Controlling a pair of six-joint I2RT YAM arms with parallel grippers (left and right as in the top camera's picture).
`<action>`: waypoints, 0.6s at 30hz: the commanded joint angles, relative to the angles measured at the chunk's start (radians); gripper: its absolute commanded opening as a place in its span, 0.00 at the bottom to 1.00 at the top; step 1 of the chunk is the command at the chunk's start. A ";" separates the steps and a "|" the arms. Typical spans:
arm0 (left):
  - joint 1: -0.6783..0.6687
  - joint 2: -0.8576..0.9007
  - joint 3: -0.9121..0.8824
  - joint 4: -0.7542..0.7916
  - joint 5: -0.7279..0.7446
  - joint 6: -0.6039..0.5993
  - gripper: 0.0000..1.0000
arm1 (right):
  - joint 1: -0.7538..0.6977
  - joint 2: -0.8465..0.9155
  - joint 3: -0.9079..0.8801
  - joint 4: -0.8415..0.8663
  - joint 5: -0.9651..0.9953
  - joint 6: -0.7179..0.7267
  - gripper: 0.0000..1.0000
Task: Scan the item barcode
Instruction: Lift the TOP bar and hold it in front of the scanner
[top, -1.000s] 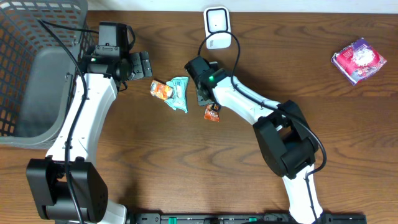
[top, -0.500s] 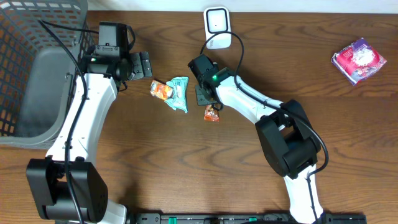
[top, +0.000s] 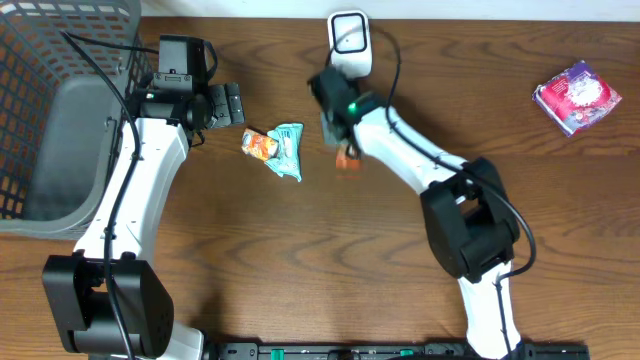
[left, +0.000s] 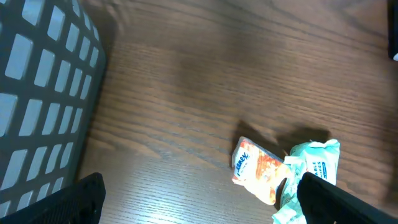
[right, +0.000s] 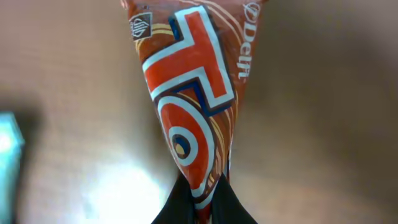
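A red-orange snack packet (right: 193, 93) with white and blue patterning hangs pinched at its narrow end in my shut right gripper (right: 202, 202). In the overhead view that packet (top: 347, 158) shows blurred below my right gripper (top: 336, 122), which is just in front of the white barcode scanner (top: 350, 42) at the table's back edge. My left gripper (top: 225, 103) stands wide open and holds nothing. Its dark fingers (left: 348, 199) frame an orange pouch and a teal wipes pack at the bottom of the left wrist view.
An orange pouch (top: 259, 144) and a teal wipes pack (top: 289, 150) lie together right of my left gripper; both the pouch (left: 258, 168) and the wipes (left: 314, 165) also appear in the left wrist view. A grey mesh basket (top: 60, 100) fills the far left. A pink packet (top: 577, 96) lies far right.
My right gripper closed on the red-orange packet and carried it back toward the scanner. The left arm has not moved.
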 joint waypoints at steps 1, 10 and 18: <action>0.005 0.008 -0.003 -0.003 -0.010 0.010 0.98 | -0.029 -0.014 0.080 0.120 0.138 -0.098 0.01; 0.005 0.008 -0.003 -0.003 -0.010 0.009 0.98 | -0.077 0.006 0.071 0.483 0.132 -0.123 0.01; 0.005 0.008 -0.003 -0.003 -0.010 0.009 0.98 | -0.134 0.047 0.071 0.660 -0.088 -0.122 0.01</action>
